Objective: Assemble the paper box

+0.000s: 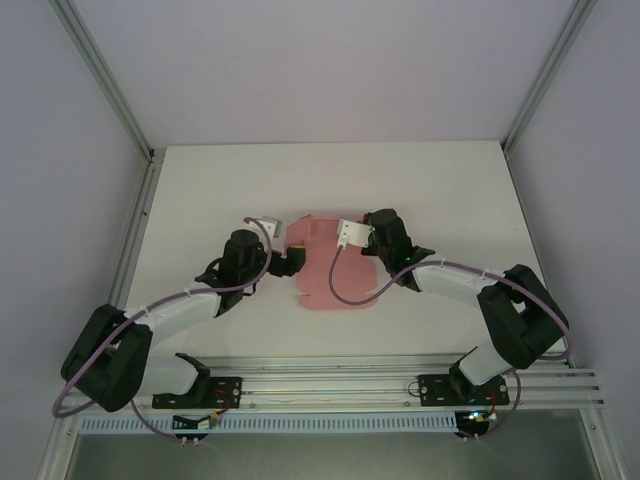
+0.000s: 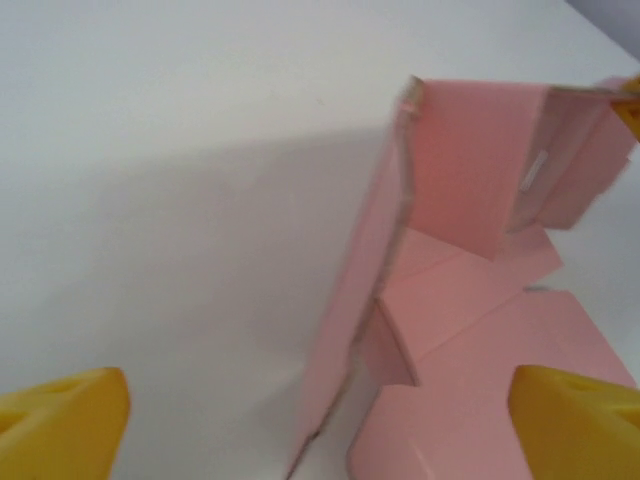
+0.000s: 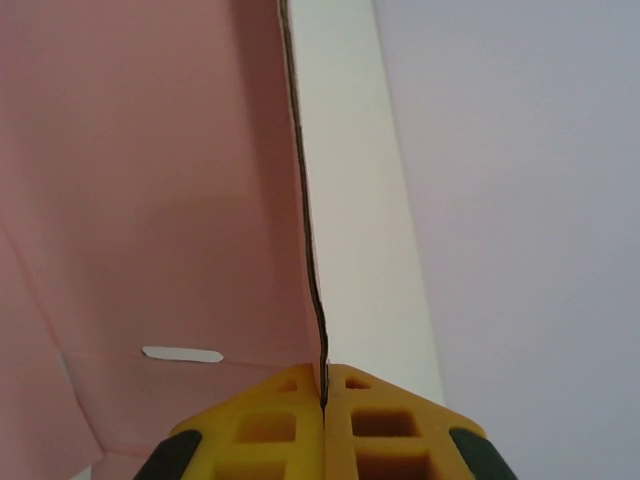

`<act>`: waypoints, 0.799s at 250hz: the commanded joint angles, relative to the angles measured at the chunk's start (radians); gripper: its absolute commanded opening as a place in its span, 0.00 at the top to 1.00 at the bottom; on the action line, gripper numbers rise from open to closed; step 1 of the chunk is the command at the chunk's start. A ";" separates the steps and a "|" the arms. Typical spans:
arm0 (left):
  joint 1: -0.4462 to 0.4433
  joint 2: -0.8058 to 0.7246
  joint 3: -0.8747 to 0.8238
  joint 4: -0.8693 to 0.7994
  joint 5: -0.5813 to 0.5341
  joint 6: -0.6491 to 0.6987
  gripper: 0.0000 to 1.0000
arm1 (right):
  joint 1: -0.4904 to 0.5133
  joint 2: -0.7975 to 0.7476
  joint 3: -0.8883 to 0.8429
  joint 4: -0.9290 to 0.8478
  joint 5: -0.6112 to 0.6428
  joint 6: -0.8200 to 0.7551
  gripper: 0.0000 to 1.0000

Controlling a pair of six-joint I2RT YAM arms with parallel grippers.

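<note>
The paper box [image 1: 330, 285] is a pink die-cut sheet lying mid-table, partly folded, with panels standing up. In the left wrist view the sheet [image 2: 470, 320] shows a raised side wall, creases and tabs. My left gripper [image 1: 290, 262] sits at the sheet's left edge. It is open wide [image 2: 320, 430], the raised wall stands between its yellow fingertips [image 2: 60, 420], and neither touches it. My right gripper [image 1: 362, 243] is at the sheet's upper right. It is shut [image 3: 323, 400] on the thin edge of an upright pink panel [image 3: 150, 200] with a slot in it.
The white table [image 1: 200, 200] has metal frame posts at its back corners and a rail along the near edge. Grey walls close in the left, right and back. Bare tabletop lies around the sheet on all sides.
</note>
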 commanded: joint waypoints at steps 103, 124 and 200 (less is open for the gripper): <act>0.182 0.032 0.179 -0.341 -0.272 -0.275 0.00 | 0.053 0.205 0.006 0.545 0.258 -0.381 1.00; 0.196 0.100 0.202 -0.313 -0.244 -0.278 0.00 | 0.069 0.271 -0.036 0.734 0.275 -0.457 1.00; 0.210 0.341 0.315 -0.233 -0.108 -0.264 0.00 | 0.098 0.274 -0.106 0.658 0.272 -0.240 1.00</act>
